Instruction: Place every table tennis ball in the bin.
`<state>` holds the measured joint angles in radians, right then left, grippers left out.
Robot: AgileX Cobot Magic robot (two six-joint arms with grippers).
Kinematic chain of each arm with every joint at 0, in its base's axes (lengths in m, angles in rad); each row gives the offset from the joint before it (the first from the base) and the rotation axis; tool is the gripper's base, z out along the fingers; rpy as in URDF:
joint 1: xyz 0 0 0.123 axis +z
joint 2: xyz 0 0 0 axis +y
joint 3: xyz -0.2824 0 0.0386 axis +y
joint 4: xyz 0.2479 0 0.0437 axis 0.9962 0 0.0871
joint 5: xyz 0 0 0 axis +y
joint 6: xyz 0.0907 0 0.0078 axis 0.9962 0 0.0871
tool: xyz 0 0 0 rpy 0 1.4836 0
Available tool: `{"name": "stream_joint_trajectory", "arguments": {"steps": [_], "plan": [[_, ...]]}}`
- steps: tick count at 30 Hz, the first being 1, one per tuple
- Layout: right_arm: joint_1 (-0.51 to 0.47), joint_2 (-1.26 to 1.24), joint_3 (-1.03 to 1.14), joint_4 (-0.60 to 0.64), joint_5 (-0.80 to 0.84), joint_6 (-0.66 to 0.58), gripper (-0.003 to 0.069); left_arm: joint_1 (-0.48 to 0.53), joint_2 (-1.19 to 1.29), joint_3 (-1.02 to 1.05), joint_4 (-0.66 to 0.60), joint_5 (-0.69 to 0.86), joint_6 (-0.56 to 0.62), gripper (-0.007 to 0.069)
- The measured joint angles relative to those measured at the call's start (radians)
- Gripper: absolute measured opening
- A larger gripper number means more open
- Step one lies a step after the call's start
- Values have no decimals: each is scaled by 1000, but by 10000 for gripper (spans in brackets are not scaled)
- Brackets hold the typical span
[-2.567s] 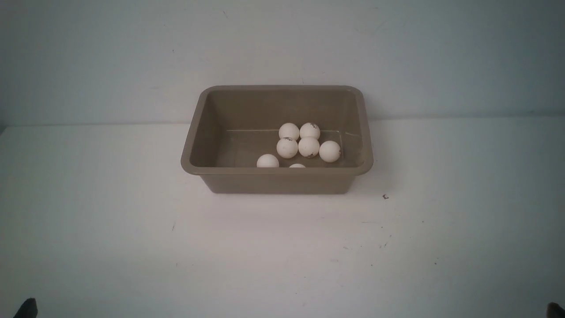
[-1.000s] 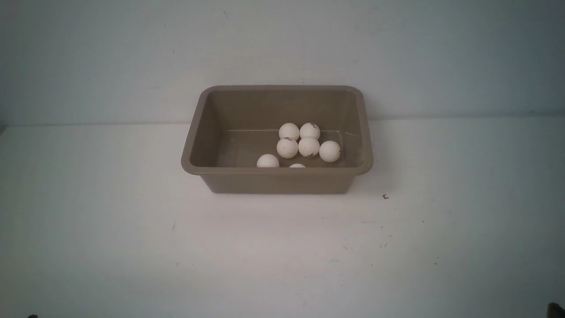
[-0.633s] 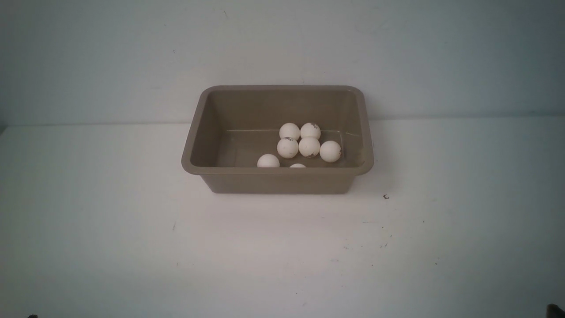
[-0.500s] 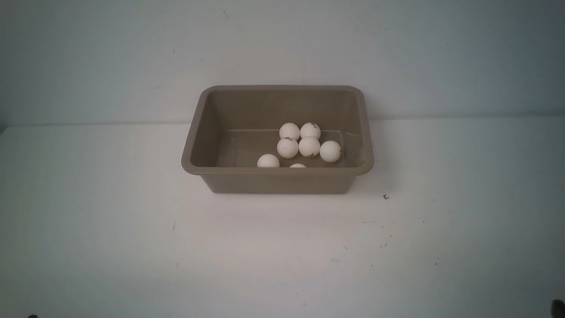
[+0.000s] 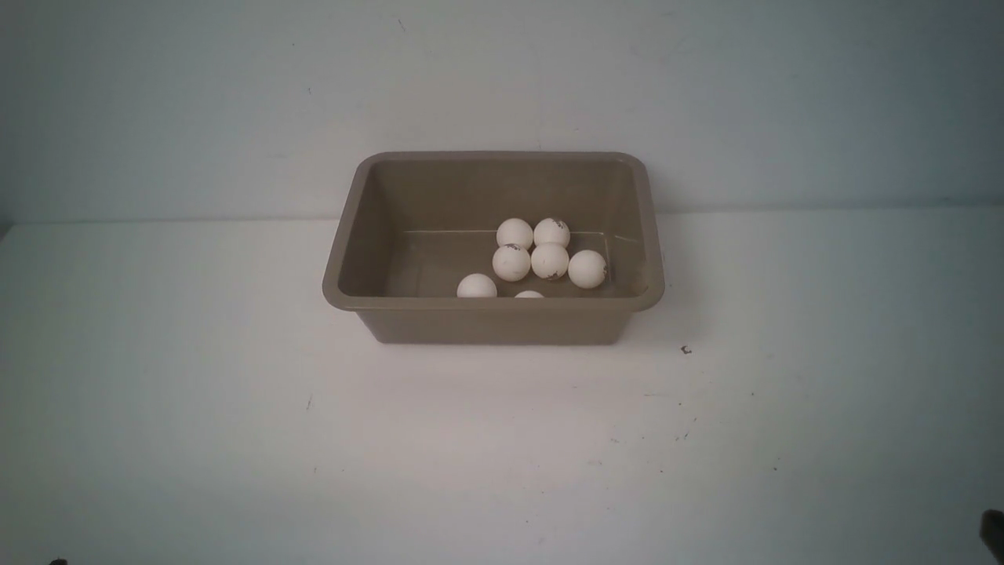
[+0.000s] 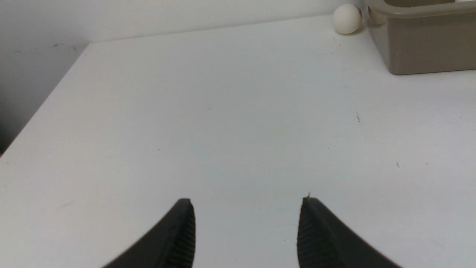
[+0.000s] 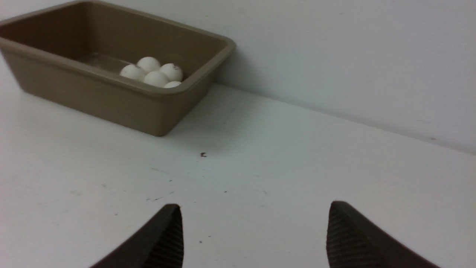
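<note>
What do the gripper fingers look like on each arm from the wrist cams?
Both match. The left gripper and right gripper each show two black fingers tapering to curved, rounded tips, with fine ribbing on the inner pads. No cables or markings are visible; the arms themselves are out of frame.

The front camera looks forward and slightly down across a white table (image 5: 502, 439) at a bin (image 5: 492, 322) near the back wall. Each wrist camera sits low over the table, angled toward the same bin (image 6: 424, 56) (image 7: 93, 93) from opposite sides.
</note>
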<state>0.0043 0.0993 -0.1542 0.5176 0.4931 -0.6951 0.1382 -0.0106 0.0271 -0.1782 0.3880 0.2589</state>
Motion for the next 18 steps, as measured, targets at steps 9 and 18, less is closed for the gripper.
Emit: {"name": "stream_joint_trajectory", "arguments": {"steps": [9,18], "plan": [[9,4,156,-99,-199,186,472,0,0,0,-1,0,0,342],[9,-9,183,-244,-205,337,472,0,0,0,-1,0,0,342]]}}
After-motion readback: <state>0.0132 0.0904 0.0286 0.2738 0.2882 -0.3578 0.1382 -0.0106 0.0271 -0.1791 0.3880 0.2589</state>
